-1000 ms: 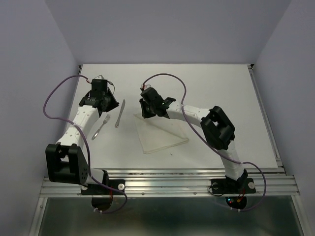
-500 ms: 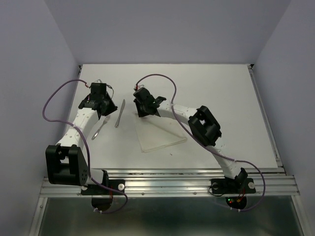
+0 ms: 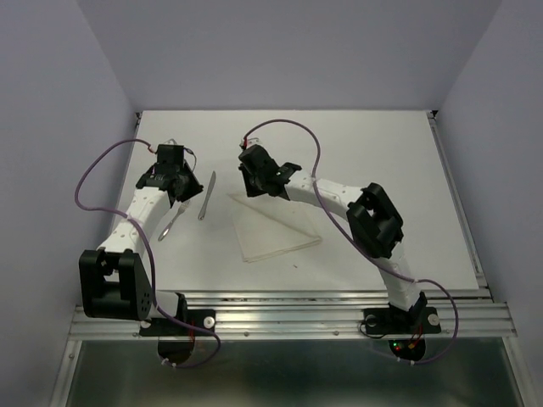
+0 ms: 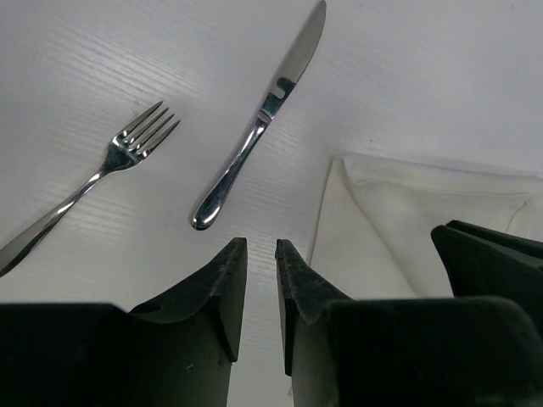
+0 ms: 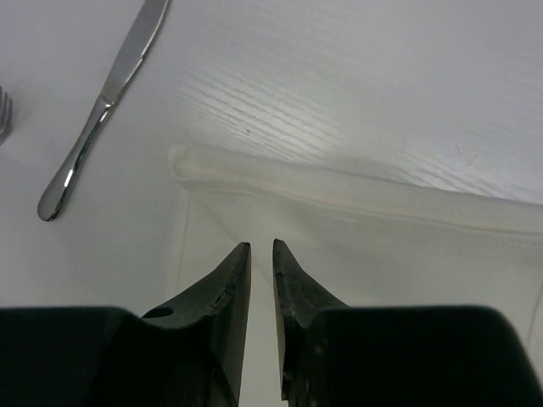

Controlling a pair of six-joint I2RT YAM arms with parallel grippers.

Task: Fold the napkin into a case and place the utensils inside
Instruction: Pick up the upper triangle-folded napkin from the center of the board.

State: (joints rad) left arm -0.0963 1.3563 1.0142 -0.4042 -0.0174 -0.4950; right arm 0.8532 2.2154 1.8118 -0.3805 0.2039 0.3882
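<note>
The folded napkin [image 3: 276, 227] lay flat at the middle of the white table [image 3: 382, 153], its long hemmed edge running from far-left to near-right. Left of it, well apart, the fork [image 3: 174, 219] lay with its handle near and tines pointing away, slightly rightward. The knife [image 3: 207, 195] lay between fork and napkin, nearly parallel to the fork, with its blade tip pointing away. The left gripper [image 4: 260, 248] hovered near the knife handle. Farther right, the right gripper [image 5: 261, 248] hung over the napkin's far-left corner. Both grippers' fingers were only narrowly parted, holding nothing.
</note>
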